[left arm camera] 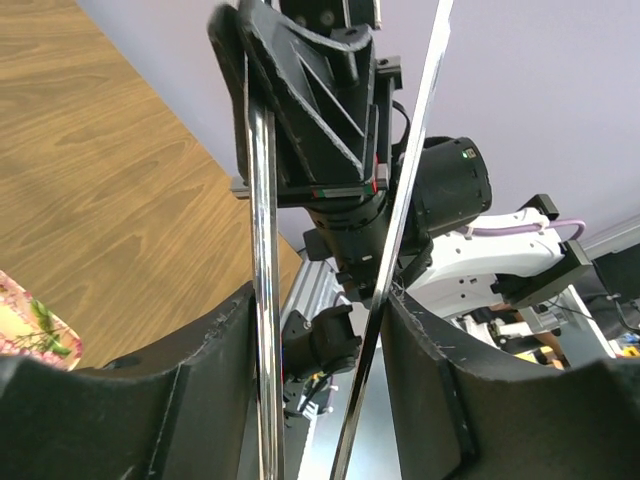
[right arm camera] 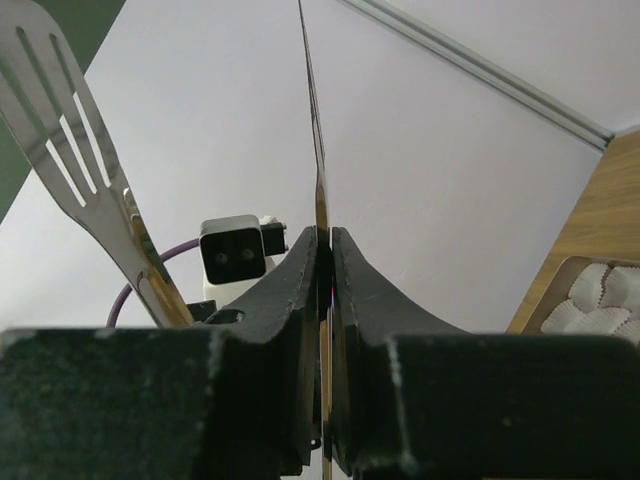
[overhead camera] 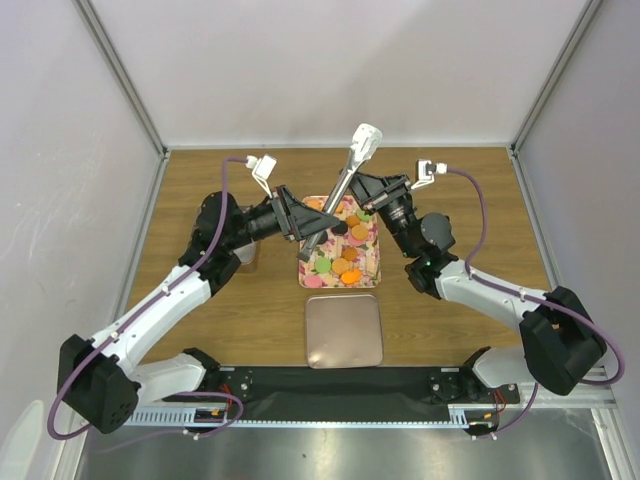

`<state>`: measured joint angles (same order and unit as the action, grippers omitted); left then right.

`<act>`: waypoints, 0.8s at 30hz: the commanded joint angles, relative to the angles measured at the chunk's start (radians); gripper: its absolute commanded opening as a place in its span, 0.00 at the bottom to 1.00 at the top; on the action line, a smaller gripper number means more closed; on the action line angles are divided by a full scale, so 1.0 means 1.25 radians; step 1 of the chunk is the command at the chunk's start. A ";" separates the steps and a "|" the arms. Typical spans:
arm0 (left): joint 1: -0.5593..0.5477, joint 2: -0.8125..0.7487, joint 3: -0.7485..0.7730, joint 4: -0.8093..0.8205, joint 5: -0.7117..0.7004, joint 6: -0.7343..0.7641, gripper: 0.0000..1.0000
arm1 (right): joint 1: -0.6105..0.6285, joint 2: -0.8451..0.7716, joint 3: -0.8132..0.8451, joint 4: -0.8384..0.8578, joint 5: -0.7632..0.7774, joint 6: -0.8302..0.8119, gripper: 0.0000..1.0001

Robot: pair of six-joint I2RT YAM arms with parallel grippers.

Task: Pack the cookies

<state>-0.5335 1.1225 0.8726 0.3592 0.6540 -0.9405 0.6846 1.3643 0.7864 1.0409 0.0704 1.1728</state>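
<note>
I am holding the tongs point(overhead camera: 352, 165) with both tools above the far end of the tray point(overhead camera: 374, 268). My right tool point(right arm camera: 325, 250) is clamping one tong arm, a thin blade seen edge-on between its closed fingers, while the other arm, slotted like a fork, is standing free to one side. My left tool point(left arm camera: 318, 300) is reaching in lower down; its fingers are bracketing both arms from outside and seem to be touching them, gripping the pair. The tongs are slanting, with their white end up and away from me and their hinged end down over the tray. The cookies point(overhead camera: 345, 262) are lying in the tray, mostly orange with some green and pink. The lid point(overhead camera: 344, 330) is lying flat on the surface point(overhead camera: 250, 320) just nearer me than the tray.
</note>
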 commanded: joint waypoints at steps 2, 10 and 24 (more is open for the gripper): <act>0.005 -0.025 0.042 -0.020 -0.034 0.043 0.54 | 0.002 -0.046 -0.022 0.029 0.032 -0.031 0.17; 0.005 -0.017 0.048 -0.025 -0.027 0.043 0.52 | -0.006 -0.040 -0.043 0.062 0.015 -0.028 0.34; 0.007 -0.005 0.048 -0.014 0.007 0.030 0.56 | -0.033 -0.005 -0.050 0.110 -0.001 0.018 0.00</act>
<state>-0.5316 1.1217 0.8837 0.3050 0.6407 -0.9077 0.6544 1.3445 0.7212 1.0798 0.0624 1.1786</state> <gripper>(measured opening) 0.553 0.035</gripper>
